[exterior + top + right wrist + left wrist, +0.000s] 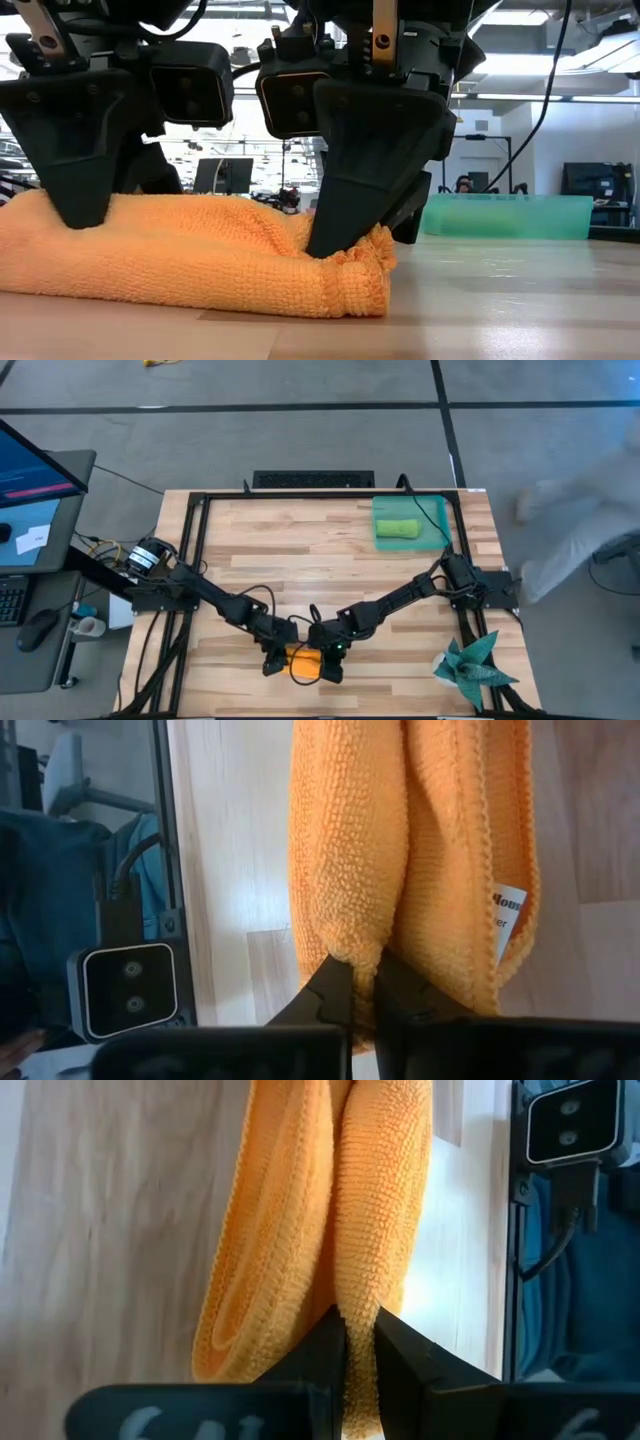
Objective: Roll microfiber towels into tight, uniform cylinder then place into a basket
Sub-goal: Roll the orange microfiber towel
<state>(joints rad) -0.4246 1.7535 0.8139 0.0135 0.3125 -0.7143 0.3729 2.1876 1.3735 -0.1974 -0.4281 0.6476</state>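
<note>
Bottom centre of the high view: the orange towel is lying part-rolled at the near table edge. Its left end is being pinched by the left gripper, fingers nearly closed on a fold. The right end is being pinched likewise by the right gripper. For a tight roll, both ends are best turned together, tension kept even. Upper right: the green towel is already lying in the basket.

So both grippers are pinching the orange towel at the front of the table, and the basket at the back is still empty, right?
Not quite. The basket already holds a rolled green towel, as the high view shows. The rest stands: the left gripper and right gripper both pinch the orange towel at the table's front edge.
</note>
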